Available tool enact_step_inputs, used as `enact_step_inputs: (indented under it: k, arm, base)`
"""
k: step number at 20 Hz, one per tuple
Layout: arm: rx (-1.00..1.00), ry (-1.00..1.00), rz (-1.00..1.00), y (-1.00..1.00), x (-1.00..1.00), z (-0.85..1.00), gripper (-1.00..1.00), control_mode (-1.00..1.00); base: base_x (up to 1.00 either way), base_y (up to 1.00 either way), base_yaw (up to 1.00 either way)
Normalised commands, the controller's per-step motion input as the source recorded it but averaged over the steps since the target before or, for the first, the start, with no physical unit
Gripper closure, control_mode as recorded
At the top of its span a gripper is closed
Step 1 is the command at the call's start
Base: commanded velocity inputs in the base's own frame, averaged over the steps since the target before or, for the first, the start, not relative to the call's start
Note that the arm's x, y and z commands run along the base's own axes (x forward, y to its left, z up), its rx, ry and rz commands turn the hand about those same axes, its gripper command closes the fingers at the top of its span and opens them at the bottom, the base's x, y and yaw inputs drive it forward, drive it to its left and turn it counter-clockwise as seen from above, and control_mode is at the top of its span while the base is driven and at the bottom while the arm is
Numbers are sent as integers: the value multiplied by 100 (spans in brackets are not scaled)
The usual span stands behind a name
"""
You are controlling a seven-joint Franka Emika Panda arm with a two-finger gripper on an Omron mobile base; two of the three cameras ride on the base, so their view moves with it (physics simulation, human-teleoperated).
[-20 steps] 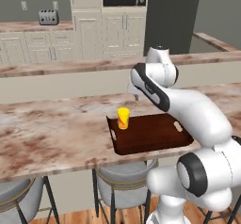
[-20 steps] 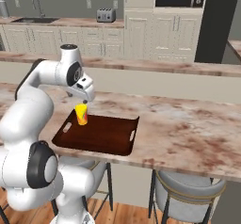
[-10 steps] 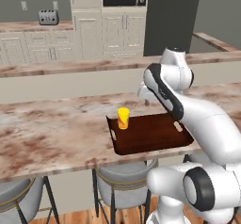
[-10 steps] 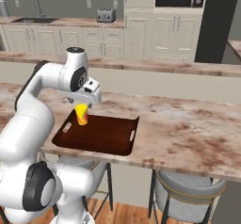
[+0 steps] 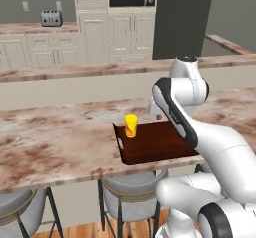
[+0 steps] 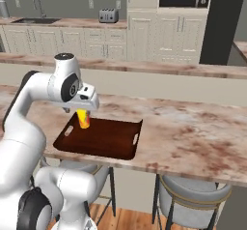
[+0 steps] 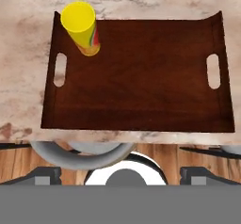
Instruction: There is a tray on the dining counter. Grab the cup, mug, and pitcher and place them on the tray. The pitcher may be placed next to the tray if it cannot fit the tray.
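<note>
Now the cup [image 7: 84, 26] stands upright in the upper left corner of the tray [image 7: 141, 91], which lies at the near edge of the dining counter [image 6: 193, 132]. Above the tray, the gripper [image 6: 82, 109] hangs with its jaws wide open, holding nothing.

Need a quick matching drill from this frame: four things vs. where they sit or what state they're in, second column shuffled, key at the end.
Things:
1. cup
2. tray
3. toaster
4. claw

Places or states:
A. on the back counter, by the wall
B. open, holding nothing, above the tray
C. upright in a corner of the tray, near a handle cutout
D. flat on the dining counter, at its near edge

Pairs: 1-C, 2-D, 3-A, 4-B
</note>
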Motion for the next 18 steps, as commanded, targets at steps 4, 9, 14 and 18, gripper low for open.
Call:
enact_step_inputs:
  k: [4,9,14,18]
  arm:
    - [-1,-1,0,6,-17,0,-100,-100]
    - [0,0,0,6,-6,0,-100,100]
    - [0,0,0,0,0,0,-100,100]
    - [0,0,0,0,0,0,-100,100]
  base:
    - [0,0,0]
    - [-34,0,0]
    - [-100,4,-1]
    - [-100,78,-1]
